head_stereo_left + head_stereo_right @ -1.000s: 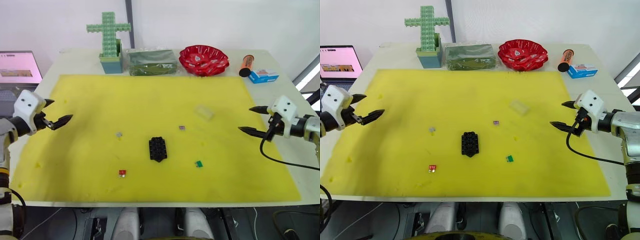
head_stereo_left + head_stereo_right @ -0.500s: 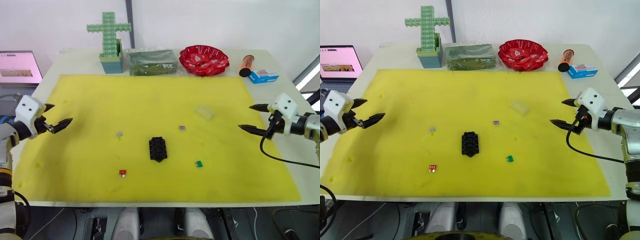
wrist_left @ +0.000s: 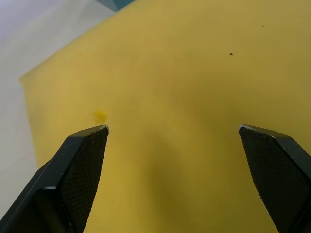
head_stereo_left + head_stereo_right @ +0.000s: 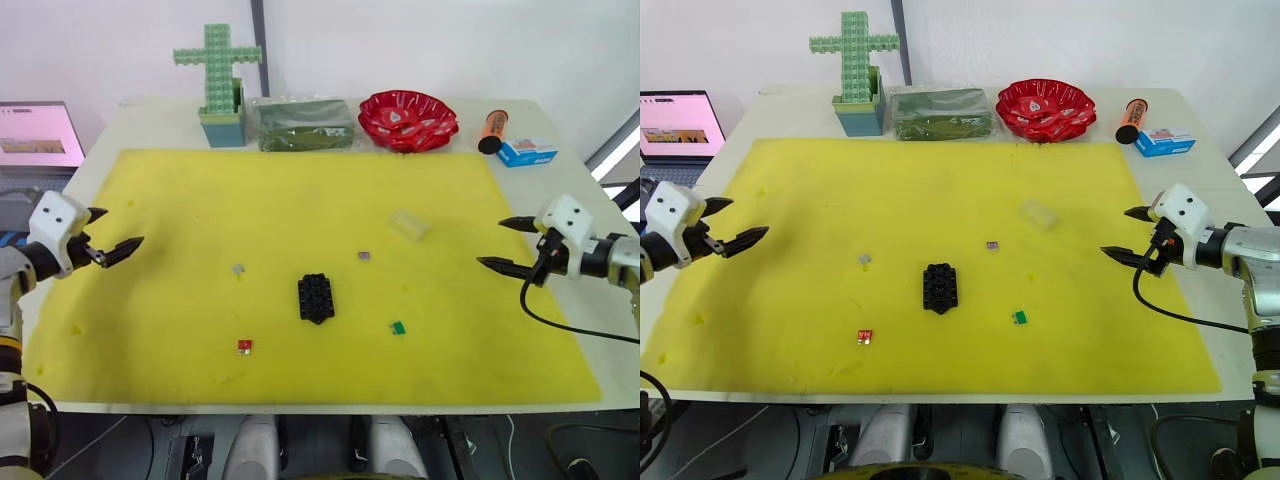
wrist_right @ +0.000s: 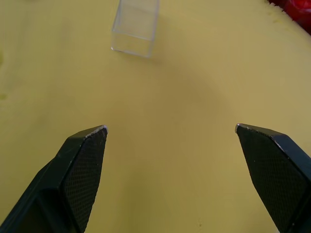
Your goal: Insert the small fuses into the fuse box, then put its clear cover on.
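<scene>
Across the yellow foam mat (image 4: 300, 200), both claws gape wide, empty. Left gripper (image 4: 108, 232) should pinch the tiny grey fuse (image 4: 238, 268) squarely for the black slotted fuse box (image 4: 315, 298).

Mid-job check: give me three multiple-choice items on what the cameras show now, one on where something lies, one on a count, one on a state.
1. Where does the red fuse lie, taken from the fuse box?
A. nearer the robot and to its left
B. on top of the box
C. in the red dish

2. How many small fuses lie loose on the yellow mat?
A. two
B. four
C. six

3. How do the jaws of the right gripper stand?
A. shut on the clear cover
B. shut and empty
C. open and empty

Key: 1 A, it lies on the mat apart from the box. 2 B, red, green, grey, purplish-grey. 3 C, the clear cover lies untouched.
</scene>
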Motion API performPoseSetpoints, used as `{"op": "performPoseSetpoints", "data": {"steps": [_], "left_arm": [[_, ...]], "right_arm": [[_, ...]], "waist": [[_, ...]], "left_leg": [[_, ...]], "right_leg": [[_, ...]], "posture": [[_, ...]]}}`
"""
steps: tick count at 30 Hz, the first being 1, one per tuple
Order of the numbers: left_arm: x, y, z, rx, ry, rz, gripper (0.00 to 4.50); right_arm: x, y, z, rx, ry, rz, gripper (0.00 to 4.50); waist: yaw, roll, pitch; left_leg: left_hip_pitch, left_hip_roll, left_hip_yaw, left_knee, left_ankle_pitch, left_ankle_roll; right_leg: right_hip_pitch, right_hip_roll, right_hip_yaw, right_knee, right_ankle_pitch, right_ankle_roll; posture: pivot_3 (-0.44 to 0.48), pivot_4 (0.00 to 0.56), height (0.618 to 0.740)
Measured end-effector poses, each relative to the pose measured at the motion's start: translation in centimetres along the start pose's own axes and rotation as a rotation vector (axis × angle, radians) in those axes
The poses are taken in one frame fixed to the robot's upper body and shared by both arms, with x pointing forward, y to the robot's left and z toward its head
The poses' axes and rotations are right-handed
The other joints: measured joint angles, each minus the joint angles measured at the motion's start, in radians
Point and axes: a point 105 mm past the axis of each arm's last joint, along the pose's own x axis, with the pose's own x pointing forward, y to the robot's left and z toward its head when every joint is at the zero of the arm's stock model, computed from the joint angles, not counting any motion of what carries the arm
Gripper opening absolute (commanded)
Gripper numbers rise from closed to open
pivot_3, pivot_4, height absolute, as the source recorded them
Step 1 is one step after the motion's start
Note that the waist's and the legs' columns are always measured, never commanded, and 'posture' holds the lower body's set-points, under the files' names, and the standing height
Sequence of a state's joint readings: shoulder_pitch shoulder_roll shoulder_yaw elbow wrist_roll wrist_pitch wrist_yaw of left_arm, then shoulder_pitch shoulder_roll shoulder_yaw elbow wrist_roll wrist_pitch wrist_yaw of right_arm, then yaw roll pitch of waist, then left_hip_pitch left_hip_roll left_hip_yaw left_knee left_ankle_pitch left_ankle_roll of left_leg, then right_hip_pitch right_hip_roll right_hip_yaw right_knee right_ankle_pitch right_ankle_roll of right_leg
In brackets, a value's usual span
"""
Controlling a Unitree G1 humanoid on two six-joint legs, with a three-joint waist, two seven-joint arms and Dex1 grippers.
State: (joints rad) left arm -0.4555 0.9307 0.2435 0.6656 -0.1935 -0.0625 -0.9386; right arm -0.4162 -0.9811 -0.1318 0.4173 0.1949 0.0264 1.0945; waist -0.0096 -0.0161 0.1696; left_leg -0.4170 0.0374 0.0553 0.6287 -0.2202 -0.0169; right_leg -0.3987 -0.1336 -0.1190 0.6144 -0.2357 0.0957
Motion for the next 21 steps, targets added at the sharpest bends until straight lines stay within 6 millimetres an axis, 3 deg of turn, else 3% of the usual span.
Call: {"op": "performPoseSetpoints", "data": {"steps": [4,7,9,14,18,21], "left_arm": [[-0.2,-2.0,2.0,0.001,-0.023,-0.020,4.50],[-1.2,-4.9,2.8,-0.173,-0.016,-0.136,4.50],[-2.5,-6.8,3.5,-0.379,0.003,-0.241,4.50],[-7.5,-13.3,4.7,-0.827,0.113,-0.569,4.50],[-10.3,-15.7,4.6,-1.098,0.193,-0.689,4.50],[-11.5,-16.5,5.0,-1.252,0.241,-0.743,4.50]], "right_arm": [[-0.1,-0.6,0.6,-0.010,-0.022,-0.028,4.48],[0.2,0.7,2.1,0.055,-0.076,0.081,4.48],[0.4,2.1,4.2,0.050,-0.132,0.173,4.48],[1.5,7.7,8.8,0.040,-0.262,0.393,4.48],[2.3,13.7,11.2,0.058,-0.328,0.610,4.48],[2.3,16.4,13.0,0.028,-0.369,0.714,4.48]], "waist": [[-0.002,0.000,0.000],[-0.005,0.000,0.000],[-0.007,0.000,0.000],[-0.003,0.001,0.000],[0.007,0.000,0.000],[0.018,0.002,0.001]], "left_leg": [[0.000,0.000,0.000,0.000,0.000,0.000],[0.000,0.002,0.000,-0.001,0.000,0.000],[0.000,0.004,0.000,0.000,0.000,0.000],[0.004,0.008,-0.003,0.000,-0.002,-0.002],[0.005,0.008,-0.005,0.000,-0.003,-0.002],[0.007,0.008,-0.004,0.000,-0.005,-0.003]], "right_leg": [[0.000,0.000,0.001,0.000,0.000,0.000],[-0.001,0.001,0.001,0.000,0.000,0.000],[-0.001,0.002,0.001,0.000,0.000,0.000],[0.002,0.002,0.003,0.000,-0.001,0.000],[0.002,0.001,0.003,0.000,-0.004,-0.006],[-0.002,0.001,0.003,0.000,-0.008,-0.012]], "posture": [[0.000,0.150,0.740],[0.000,0.150,0.740],[0.000,0.150,0.740],[0.000,0.150,0.740],[0.000,0.150,0.740],[0.000,0.150,0.740]]}}
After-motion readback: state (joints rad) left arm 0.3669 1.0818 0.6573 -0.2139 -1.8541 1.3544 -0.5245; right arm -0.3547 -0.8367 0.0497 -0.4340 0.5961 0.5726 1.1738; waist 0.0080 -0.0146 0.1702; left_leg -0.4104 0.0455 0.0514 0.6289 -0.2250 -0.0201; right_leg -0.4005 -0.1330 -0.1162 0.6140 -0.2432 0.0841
